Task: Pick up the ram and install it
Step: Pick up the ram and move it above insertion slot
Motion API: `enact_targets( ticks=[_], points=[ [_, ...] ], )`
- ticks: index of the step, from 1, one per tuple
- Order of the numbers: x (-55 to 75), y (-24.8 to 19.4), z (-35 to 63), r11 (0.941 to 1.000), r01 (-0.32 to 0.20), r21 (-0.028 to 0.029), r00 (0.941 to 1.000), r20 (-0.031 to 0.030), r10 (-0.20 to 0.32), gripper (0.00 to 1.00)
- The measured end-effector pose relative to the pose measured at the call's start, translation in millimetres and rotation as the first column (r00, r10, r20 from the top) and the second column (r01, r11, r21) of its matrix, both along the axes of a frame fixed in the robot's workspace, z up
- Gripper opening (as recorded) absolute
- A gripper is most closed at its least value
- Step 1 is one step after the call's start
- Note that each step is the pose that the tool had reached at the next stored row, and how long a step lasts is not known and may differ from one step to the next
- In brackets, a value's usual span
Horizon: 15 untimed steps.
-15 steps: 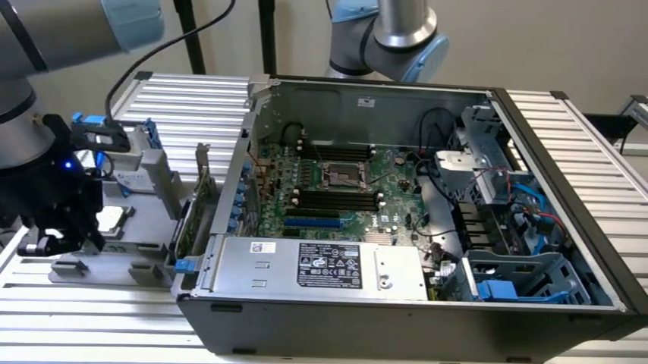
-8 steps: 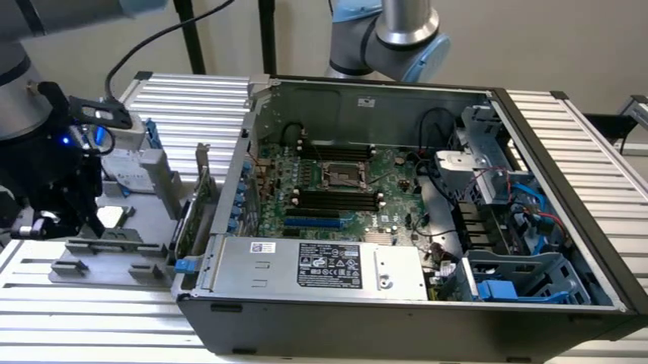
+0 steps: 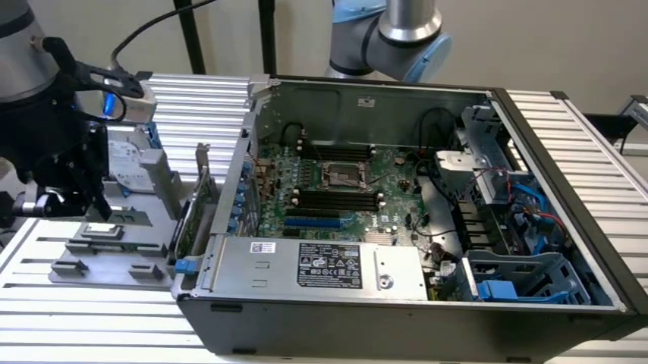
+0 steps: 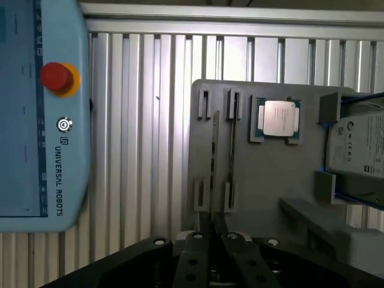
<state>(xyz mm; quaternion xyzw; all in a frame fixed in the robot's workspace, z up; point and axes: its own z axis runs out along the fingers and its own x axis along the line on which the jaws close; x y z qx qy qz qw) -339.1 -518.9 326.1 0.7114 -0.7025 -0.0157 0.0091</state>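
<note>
In the exterior view, the gripper point(image 3: 93, 212) is seen low over a grey tray point(image 3: 111, 262) laid near the edge of the tabletop point(image 3: 91, 318) on the exterior view's left, beside an opened computer case point(image 3: 405, 303). In the wrist view, the ram point(image 4: 213, 162) is seen held on edge above slots along the tray edge nearest a teach pendant point(image 4: 42, 150), just beside a second thin stick point(image 4: 232, 144); the gripper point(image 4: 211, 231) is lined up at one end of the ram, and it is clamped on the ram.
</note>
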Motion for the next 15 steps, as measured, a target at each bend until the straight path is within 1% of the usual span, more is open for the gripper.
enact_targets(
  ticks=[9,15],
  points=[
    [27.4,0.0,40.6,1.0,-0.004,0.0028,1.0,-0.0002,0.004,0.14],
    [50.1,0.0,67.5,1.0,-0.005,0.007,1.0,-0.0002,0.005,0.14]
  ],
)
